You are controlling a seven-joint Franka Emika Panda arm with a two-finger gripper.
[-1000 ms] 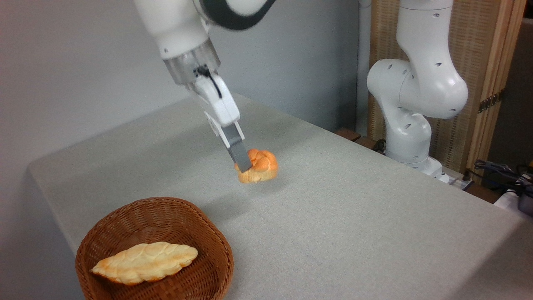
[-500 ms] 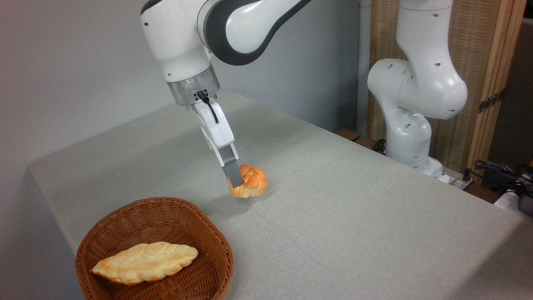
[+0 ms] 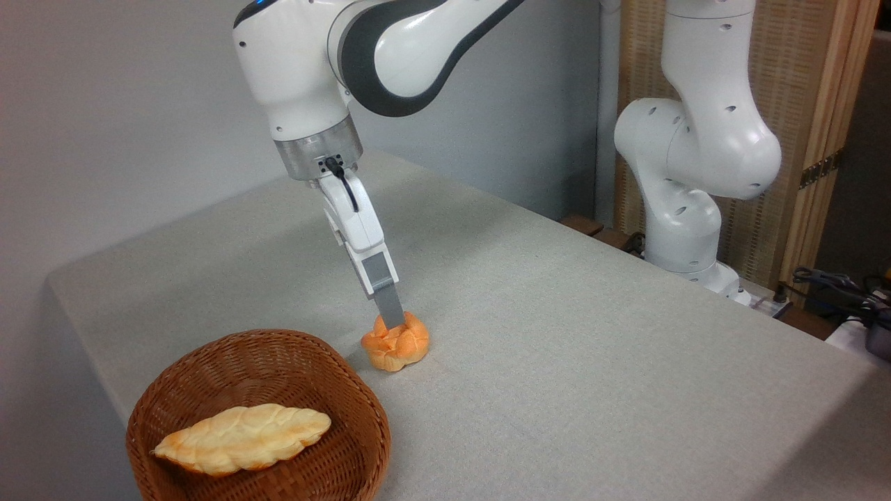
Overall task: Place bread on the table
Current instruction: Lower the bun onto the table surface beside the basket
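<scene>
Camera view: I see my hand [image 3: 392,321] opened wide at the bread [image 3: 395,342], which sits on the tabletop [image 3: 592,362] just beside the basket [image 3: 259,415].

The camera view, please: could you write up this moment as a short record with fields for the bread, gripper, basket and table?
bread: small knotted orange bun, resting on the cloth just right of the basket, apart from it
gripper: pointing down with a finger on the bun's top; opened wide
basket: brown wicker, front left corner, holding a long pale braided loaf
table: grey-green cloth, bun on it
task state: bun down, just released
</scene>
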